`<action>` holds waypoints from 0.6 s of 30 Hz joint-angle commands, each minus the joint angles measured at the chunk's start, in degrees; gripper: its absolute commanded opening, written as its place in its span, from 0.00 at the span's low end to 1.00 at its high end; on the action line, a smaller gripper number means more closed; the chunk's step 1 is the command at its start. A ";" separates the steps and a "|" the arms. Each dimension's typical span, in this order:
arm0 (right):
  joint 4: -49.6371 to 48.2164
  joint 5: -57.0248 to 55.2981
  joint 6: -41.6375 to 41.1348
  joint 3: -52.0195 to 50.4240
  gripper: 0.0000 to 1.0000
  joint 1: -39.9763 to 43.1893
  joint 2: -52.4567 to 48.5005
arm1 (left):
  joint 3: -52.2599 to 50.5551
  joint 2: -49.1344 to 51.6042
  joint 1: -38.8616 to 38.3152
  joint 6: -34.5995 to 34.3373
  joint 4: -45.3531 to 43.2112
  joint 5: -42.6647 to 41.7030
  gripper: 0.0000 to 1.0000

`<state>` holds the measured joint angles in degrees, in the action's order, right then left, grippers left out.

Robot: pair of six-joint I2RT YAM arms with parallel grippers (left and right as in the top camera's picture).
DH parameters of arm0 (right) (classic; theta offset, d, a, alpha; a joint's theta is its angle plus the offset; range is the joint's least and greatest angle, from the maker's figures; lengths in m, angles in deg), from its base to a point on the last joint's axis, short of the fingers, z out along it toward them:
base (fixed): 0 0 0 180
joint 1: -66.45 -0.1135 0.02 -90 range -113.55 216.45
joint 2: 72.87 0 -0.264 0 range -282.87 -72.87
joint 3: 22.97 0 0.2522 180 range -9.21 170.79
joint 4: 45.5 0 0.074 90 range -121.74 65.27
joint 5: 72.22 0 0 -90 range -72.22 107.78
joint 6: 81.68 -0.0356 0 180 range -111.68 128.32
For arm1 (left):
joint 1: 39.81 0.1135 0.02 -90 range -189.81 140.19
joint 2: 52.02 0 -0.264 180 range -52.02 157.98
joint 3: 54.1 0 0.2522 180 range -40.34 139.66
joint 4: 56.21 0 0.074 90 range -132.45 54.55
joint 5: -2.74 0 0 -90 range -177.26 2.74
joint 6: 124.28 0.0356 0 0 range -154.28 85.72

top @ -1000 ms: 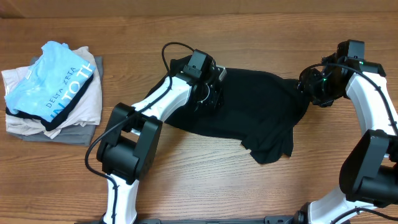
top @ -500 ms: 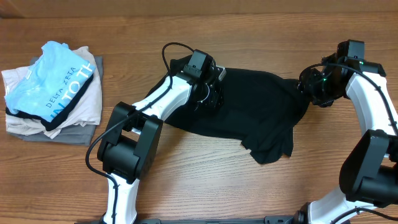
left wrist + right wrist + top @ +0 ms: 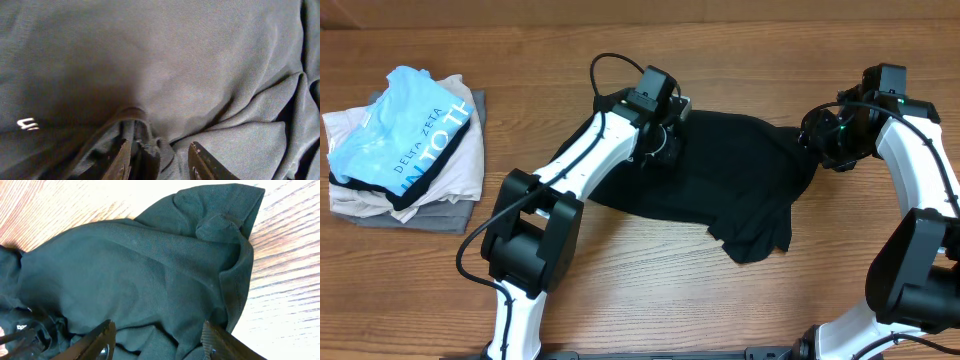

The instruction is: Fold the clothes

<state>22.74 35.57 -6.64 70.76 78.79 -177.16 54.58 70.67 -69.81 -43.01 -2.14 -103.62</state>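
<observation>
The clothes are one black shirt (image 3: 740, 170) lying rumpled across the middle of the wooden table, with a sleeve trailing toward the front. My left gripper (image 3: 665, 148) hovers over its upper left part. In the left wrist view the shirt (image 3: 190, 65) fills the frame, small white print (image 3: 27, 123) at the left. The left gripper (image 3: 161, 161) stands partly open, a raised pleat of cloth resting against one finger. My right gripper (image 3: 817, 140) is at the shirt's right edge. In the right wrist view it (image 3: 160, 339) is partly open over the shirt (image 3: 140, 265).
A stack of folded garments (image 3: 380, 195) sits at the table's left, a light-blue lettered shirt (image 3: 405, 130) on top. Bare wood (image 3: 620, 290) lies in front of the black shirt. The left arm's cable (image 3: 600, 70) loops above the shirt.
My left gripper has shifted a little up and to the right over the shirt's upper left part. The right arm has not moved.
</observation>
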 commanded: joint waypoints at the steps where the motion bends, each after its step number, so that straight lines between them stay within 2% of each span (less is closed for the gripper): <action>1: -0.28 0.31 -0.11 1.33 0.59 -0.11 1.20 | 0.07 1.51 -0.98 -1.53 0.11 2.78 0.40; 8: 0.09 0.31 -0.11 1.33 0.59 -0.11 1.20 | 0.07 3.30 -1.33 -1.60 -0.52 3.17 0.29; 14: 0.37 0.31 -0.11 1.33 0.59 -0.11 1.20 | 0.07 3.32 -1.31 -1.57 -0.39 7.58 0.31; 16: 0.42 0.31 -0.11 1.33 0.59 -0.11 1.20 | 0.07 3.32 -1.31 -1.57 -0.68 7.56 0.24; 18: 0.42 0.31 -0.11 1.33 0.59 -0.11 1.20 | 0.07 3.32 -1.51 -1.57 -0.83 7.39 0.09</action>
<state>23.33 35.57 -6.66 70.76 78.79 -177.16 54.58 73.29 -70.97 -44.34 -2.66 -97.63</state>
